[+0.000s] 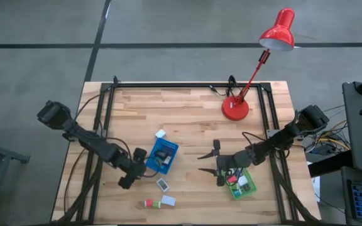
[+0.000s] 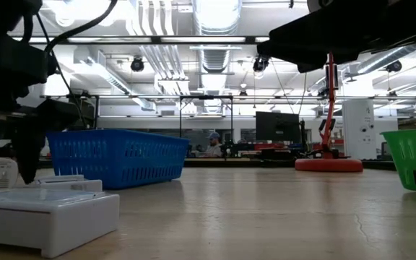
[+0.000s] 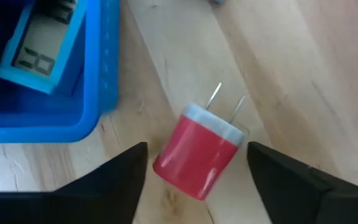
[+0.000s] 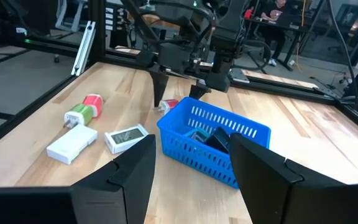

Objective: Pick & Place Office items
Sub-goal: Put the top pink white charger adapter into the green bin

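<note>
A red plug adapter [image 3: 197, 155] with a grey face and two metal prongs lies on its side on the wood, just beside the blue tray [image 3: 92, 93]. My left gripper [image 3: 197, 177] points down over it, open, one finger on either side and clear of it. The right wrist view shows the same gripper [image 4: 174, 93] at the tray's corner. Inside the tray lies a light blue item [image 3: 36, 50]. Other office items rest on the table: a white calculator-like block [image 1: 163, 184], a white box [image 1: 168, 201], a red-and-green plug [image 1: 149, 203] and a white piece [image 1: 161, 134]. My right gripper [image 1: 211, 164] waits open beside the green tray [image 1: 241, 184].
A red desk lamp [image 1: 235, 108] stands at the far right of the table. The green tray holds a few small items. A black rail frame [image 1: 187, 85] runs along the table's far and side edges. Bare wood lies between the two trays.
</note>
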You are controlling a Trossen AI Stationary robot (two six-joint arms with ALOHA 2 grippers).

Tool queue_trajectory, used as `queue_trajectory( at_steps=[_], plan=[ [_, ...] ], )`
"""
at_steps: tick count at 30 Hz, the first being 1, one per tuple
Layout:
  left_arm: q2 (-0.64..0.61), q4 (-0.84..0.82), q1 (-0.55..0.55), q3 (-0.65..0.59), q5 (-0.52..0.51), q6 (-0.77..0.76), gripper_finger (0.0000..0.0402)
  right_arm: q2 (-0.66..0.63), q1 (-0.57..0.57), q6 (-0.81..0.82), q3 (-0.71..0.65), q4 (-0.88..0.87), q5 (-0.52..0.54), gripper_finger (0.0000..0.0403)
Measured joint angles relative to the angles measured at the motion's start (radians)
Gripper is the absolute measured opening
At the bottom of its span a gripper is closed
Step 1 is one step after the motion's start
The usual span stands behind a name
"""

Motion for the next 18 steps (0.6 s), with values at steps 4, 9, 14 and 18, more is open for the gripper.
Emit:
queue_trajectory(
  at_steps=[4,9,14,18],
  plan=[
    [0.000,-0.020,-0.009,0.005,-0.006,0.000,0.0216,0.000,0.000,0.000,0.000,0.000,0.000,0.0201],
    [-0.007,-0.028,-0.019,0.003,-0.019,0.005,0.0134,0.000,0.000,0.007,0.000,-0.001,0.000,0.0201],
    [-0.007,-0.030,-0.032,0.003,-0.024,0.018,0.0127,0.000,0.000,0.015,0.000,-0.002,-0.001,0.0201],
    [-0.008,-0.043,-0.046,0.003,-0.037,0.018,0.0127,0.000,0.000,0.019,0.000,-0.004,-0.001,0.0201]
  ],
)
